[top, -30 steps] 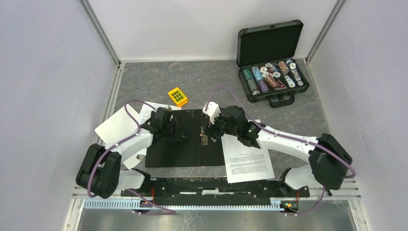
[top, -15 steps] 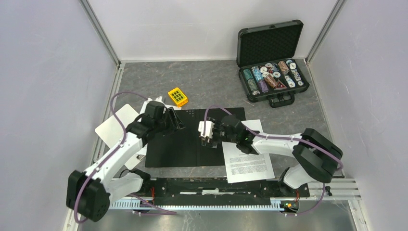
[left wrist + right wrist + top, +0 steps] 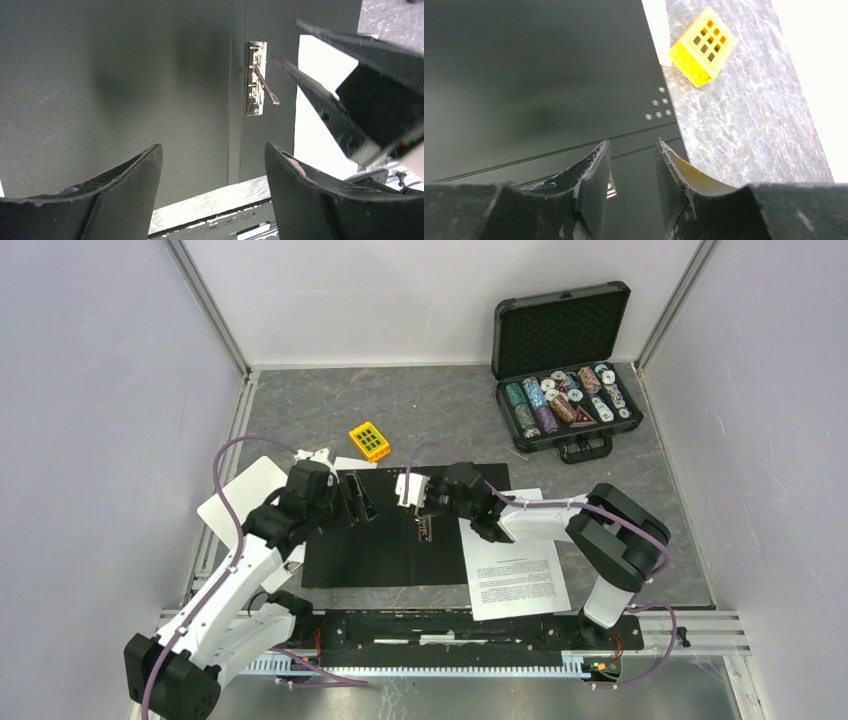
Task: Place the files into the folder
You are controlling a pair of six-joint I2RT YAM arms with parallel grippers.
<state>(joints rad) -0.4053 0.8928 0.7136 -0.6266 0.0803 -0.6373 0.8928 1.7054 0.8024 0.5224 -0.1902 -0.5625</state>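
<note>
The folder [image 3: 370, 540] lies opened flat on the surface [image 3: 450, 420], black inside facing up. The lever of the metal clip [image 3: 255, 85] along the folder's spine appears to be tilted up. The files [image 3: 515, 575], at least one printed sheet, lie just beside the folder's right edge, touching or slightly overlapping it, and nothing is under the clip yet. So the loading step looks not yet begun. The left gripper [image 3: 212, 150] hovers over the folder's left cover, its jaws spread wide and empty. The right gripper [image 3: 631, 145] hangs over the folder's spine just beyond the clip, its jaws only narrowly apart with nothing between them. The next move probably falls to the right arm. It would need to go back to the metal clip at the spine and work its lever.
</note>
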